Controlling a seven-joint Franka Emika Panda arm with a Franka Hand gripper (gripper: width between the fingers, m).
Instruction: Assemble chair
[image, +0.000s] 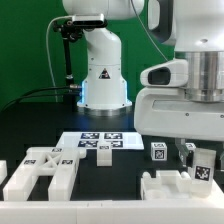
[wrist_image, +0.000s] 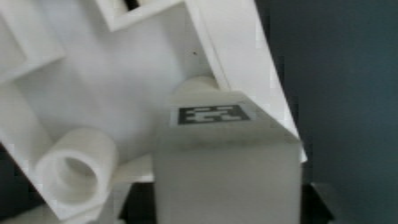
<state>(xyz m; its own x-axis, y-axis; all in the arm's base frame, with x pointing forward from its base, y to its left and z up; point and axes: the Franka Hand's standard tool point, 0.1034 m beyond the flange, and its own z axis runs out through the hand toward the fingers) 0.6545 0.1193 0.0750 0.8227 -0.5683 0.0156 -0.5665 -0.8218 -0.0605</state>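
My gripper (image: 193, 157) hangs at the exterior view's right, low over the table. It is shut on a white chair post (image: 201, 171) with a black-and-white tag. In the wrist view the post (wrist_image: 222, 160) runs up between my dark fingers (wrist_image: 153, 196), and my gripper (wrist_image: 231, 205) closes on both its sides. Behind the post lies a white chair panel (wrist_image: 107, 90) with a round hole and a slot. In the exterior view that blocky panel (image: 172, 188) lies just below the held post. A slotted chair panel (image: 40, 174) lies at the front left.
Another small tagged white chair part (image: 157, 152) stands just left of my gripper. The marker board (image: 100, 142) lies flat mid-table in front of the robot base (image: 102, 80). Black cables run along the green backdrop behind the base.
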